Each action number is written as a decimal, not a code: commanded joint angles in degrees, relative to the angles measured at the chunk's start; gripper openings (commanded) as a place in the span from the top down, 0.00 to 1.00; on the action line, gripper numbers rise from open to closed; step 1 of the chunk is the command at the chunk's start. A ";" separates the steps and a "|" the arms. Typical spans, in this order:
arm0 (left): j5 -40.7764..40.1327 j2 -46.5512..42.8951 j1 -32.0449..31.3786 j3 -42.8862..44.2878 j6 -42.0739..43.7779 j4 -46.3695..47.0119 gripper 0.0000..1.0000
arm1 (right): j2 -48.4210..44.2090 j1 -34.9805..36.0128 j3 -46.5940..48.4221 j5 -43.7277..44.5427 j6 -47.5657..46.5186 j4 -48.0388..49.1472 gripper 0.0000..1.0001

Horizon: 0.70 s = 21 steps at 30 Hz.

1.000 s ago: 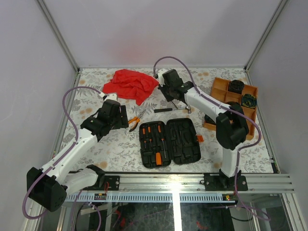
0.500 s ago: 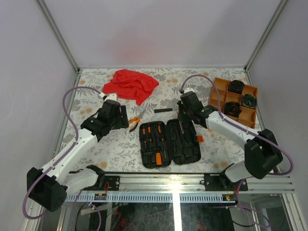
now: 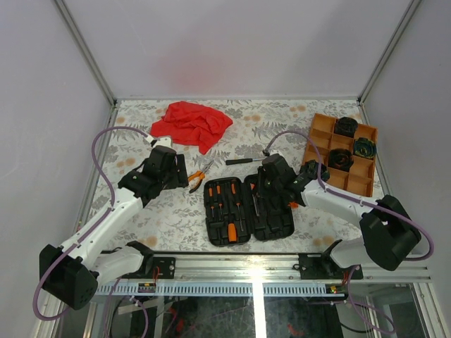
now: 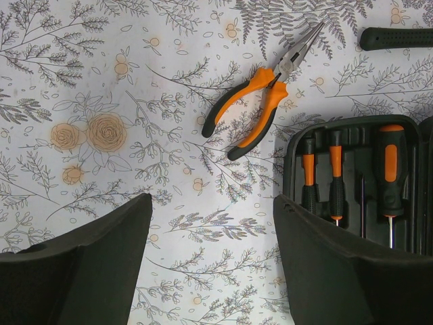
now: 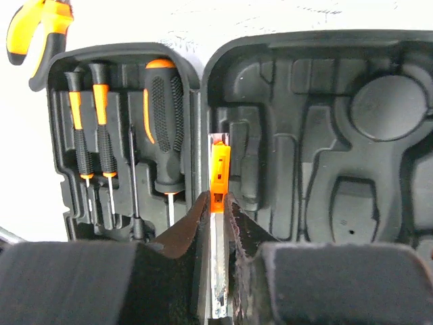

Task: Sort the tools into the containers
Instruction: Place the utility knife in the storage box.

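The black tool case (image 3: 278, 215) lies open at the table's front centre. Its left half holds orange-and-black screwdrivers (image 5: 162, 122). My right gripper (image 5: 218, 203) is shut on a slim steel tool with an orange end (image 5: 219, 169). It hangs low over the case (image 5: 325, 135), just right of the hinge. Orange-handled pliers (image 4: 260, 101) lie on the patterned table left of the case. My left gripper (image 4: 211, 264) stands open above bare table beside them, holding nothing. The black hammer handle (image 3: 243, 161) lies behind the case. The orange tray (image 3: 320, 127) at the right holds dark coiled bundles (image 3: 346, 126), one greenish (image 3: 364, 147).
A red cloth (image 3: 192, 123) is crumpled at the back left. Grey walls and metal rails close in the table on three sides. The case's right half shows several unfilled moulded slots (image 5: 389, 108).
My right arm has swung from the back of the table, near the hammer, forward and down over the open case, with the slim tool in its grip. The left arm has not moved.
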 commanded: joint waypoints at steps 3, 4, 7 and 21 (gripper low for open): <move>-0.30 0.30 0.20 0.78 0.72 0.64 0.29 | 0.20 2.08 -1.39 -1.90 3.56 5.00 0.92; -0.25 0.35 0.24 0.78 0.65 0.64 0.29 | 0.31 2.37 -1.56 -1.99 3.51 5.02 0.92; -0.17 0.31 0.25 0.78 0.70 0.64 0.29 | 0.63 3.10 -1.69 -1.56 3.28 4.28 0.92; -0.05 0.23 0.24 0.71 0.70 0.65 0.29 | 2.71 4.30 -2.56 2.56 2.97 2.40 0.91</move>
